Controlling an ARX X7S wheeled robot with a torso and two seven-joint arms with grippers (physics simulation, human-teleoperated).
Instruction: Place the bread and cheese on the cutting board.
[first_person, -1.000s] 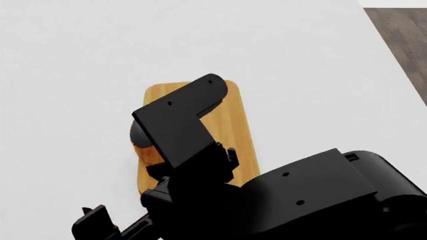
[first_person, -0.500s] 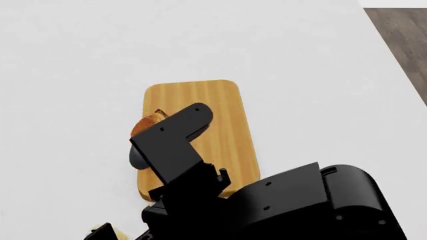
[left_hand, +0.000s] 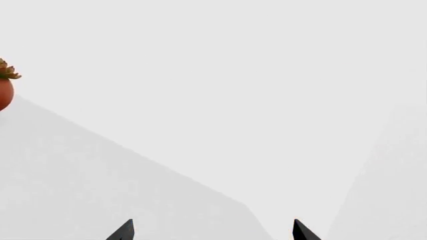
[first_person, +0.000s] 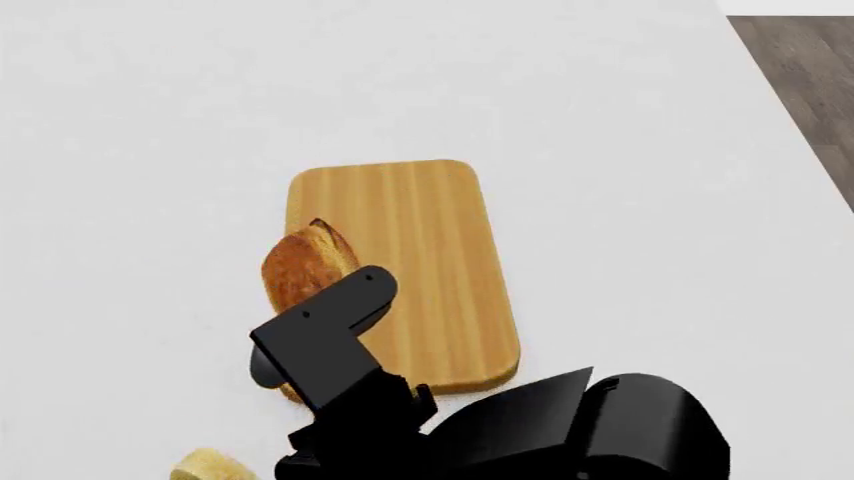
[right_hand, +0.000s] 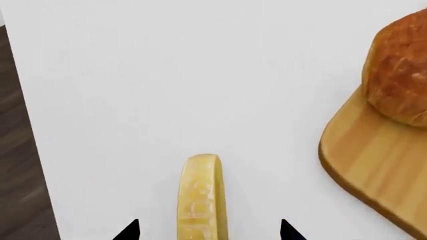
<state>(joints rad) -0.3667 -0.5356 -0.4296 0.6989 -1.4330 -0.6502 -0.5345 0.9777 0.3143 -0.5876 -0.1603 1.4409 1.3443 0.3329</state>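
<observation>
The bread (first_person: 307, 266), a golden-brown crusty loaf, lies on the left edge of the cutting board (first_person: 427, 250) and overhangs it a little. It also shows in the right wrist view (right_hand: 399, 70), on the board's corner (right_hand: 373, 170). The cheese (right_hand: 202, 200), pale yellow and seen edge-on, stands on the white table off the board, near the table's front edge (first_person: 210, 466). My right gripper (right_hand: 209, 232) is open, with one fingertip on each side of the cheese and apart from it. My left gripper (left_hand: 212, 234) is open and empty over bare white table.
A red, tomato-like fruit with a green-brown top (left_hand: 3, 90) shows at the edge of the left wrist view. Dark wooden floor lies past the table's right edge (first_person: 807, 70) and past the edge near the cheese (right_hand: 20, 160). My black right arm (first_person: 400, 420) fills the near middle.
My right arm has drawn back toward the near edge of the table, uncovering the bread left on the board. The cheese has come into view at the lower left.
</observation>
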